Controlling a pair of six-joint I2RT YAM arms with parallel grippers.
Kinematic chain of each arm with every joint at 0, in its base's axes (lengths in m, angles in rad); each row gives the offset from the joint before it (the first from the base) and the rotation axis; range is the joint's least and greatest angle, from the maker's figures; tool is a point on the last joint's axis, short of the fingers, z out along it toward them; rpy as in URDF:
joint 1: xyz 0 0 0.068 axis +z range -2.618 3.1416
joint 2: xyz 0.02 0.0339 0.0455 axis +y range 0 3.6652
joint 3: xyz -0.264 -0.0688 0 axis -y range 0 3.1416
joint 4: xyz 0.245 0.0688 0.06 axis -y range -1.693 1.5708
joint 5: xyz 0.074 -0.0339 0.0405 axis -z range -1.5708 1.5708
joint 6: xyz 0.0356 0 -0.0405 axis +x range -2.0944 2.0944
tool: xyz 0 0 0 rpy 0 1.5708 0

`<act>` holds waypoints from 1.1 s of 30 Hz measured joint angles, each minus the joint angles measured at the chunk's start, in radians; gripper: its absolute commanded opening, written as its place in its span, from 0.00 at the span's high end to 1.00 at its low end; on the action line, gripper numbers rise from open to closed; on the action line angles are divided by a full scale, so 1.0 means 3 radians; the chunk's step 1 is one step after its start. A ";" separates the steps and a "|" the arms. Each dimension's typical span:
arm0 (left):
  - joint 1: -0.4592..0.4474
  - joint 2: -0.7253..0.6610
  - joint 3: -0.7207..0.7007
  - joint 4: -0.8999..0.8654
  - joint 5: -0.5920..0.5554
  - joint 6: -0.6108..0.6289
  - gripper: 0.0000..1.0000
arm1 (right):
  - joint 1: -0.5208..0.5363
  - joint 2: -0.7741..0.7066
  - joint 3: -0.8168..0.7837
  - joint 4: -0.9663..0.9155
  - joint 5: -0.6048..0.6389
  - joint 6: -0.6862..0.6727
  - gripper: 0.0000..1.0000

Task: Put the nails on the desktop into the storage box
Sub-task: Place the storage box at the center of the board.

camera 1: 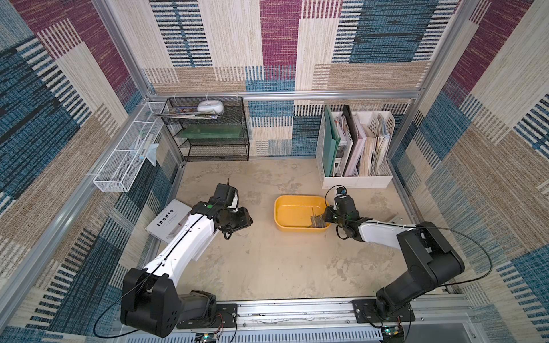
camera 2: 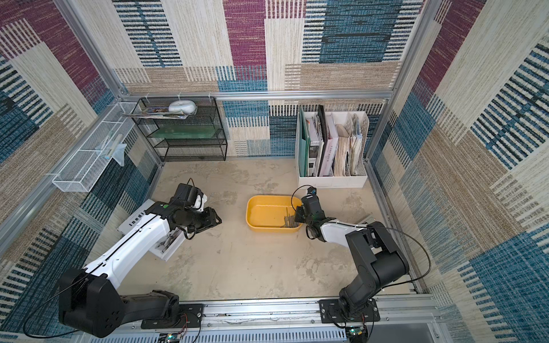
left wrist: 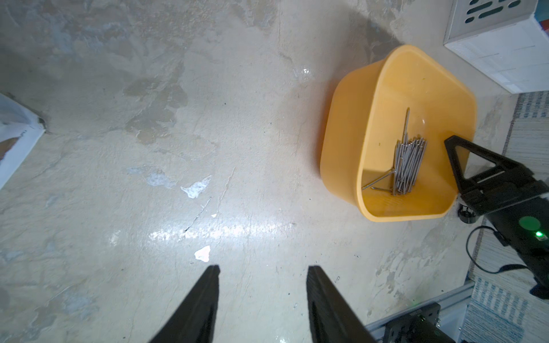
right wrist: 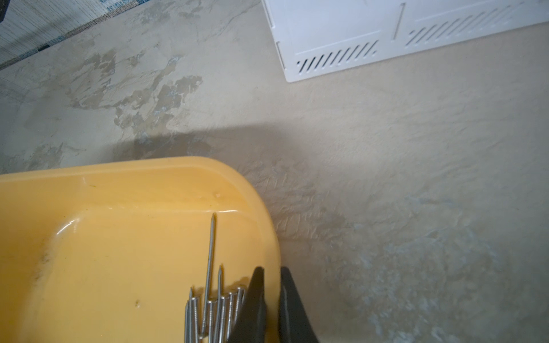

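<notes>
Evidently near done, the right gripper [right wrist: 272, 270] pinched the rim of the storage box [right wrist: 118, 184] beside the heaped nails [right wrist: 221, 308], while the left gripper [left wrist: 263, 267] gaped empty above the desktop [left wrist: 178, 148]; release seemed next.

Back left, a black mesh rack [camera 1: 218, 154] stands in the corner. Its top shelf carries a white rounded object [camera 1: 210, 107] on a spread of magazines [camera 1: 181, 112], and a green board [camera 1: 212, 131] lies a tier below. On the left wall hangs a white mesh basket [camera 1: 124, 160], with a few small items inside that are too small to make out. Over at the back right is a white file organiser [camera 1: 356, 181], packed upright with a green folder [camera 1: 331, 142], a black one beside it, then papers. Near left, there's a white booklet [camera 1: 169, 221] with dark lettering. Woven patchwork walls [camera 1: 279, 38] close in on three sides, framed by aluminium rails [camera 1: 285, 95].
</notes>
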 measured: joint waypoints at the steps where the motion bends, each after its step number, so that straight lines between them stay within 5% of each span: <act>1: 0.0020 -0.0018 -0.0029 0.0020 0.0006 0.0000 0.48 | 0.0014 -0.0005 0.0015 -0.0042 0.0003 0.0000 0.86; 7: 0.0081 -0.0080 -0.0121 0.0053 0.0086 0.0041 0.47 | 0.0042 -0.0039 0.0093 -0.0209 0.0000 0.0019 0.63; 16: 0.0202 -0.0167 -0.0159 0.0061 0.0108 0.0086 0.45 | 0.0048 -0.0299 0.0158 -0.0398 0.0084 0.0032 0.46; 17: 0.0223 -0.0183 -0.0159 0.0062 0.0107 0.0093 0.41 | 0.0048 -0.0354 0.0175 -0.0436 0.0116 0.0018 0.45; 20: 0.0266 -0.0257 -0.0159 0.0089 0.0065 0.0137 0.08 | 0.0037 -0.0640 0.0214 -0.0559 0.0267 -0.0078 0.35; 21: 0.0280 -0.0281 -0.0158 0.0108 0.0011 0.0149 0.01 | 0.0023 -0.0768 0.0214 -0.0601 0.0331 -0.0125 0.30; 27: 0.0379 -0.0477 -0.0168 0.0262 -0.0671 0.0262 0.01 | -0.0248 -0.1631 -0.0094 -0.0540 0.0726 -0.0565 0.02; 33: 0.0409 -0.0916 -0.0740 0.1102 -0.1578 0.0594 0.01 | -0.0738 -0.1994 -0.0511 -0.0248 0.0974 -0.0960 0.00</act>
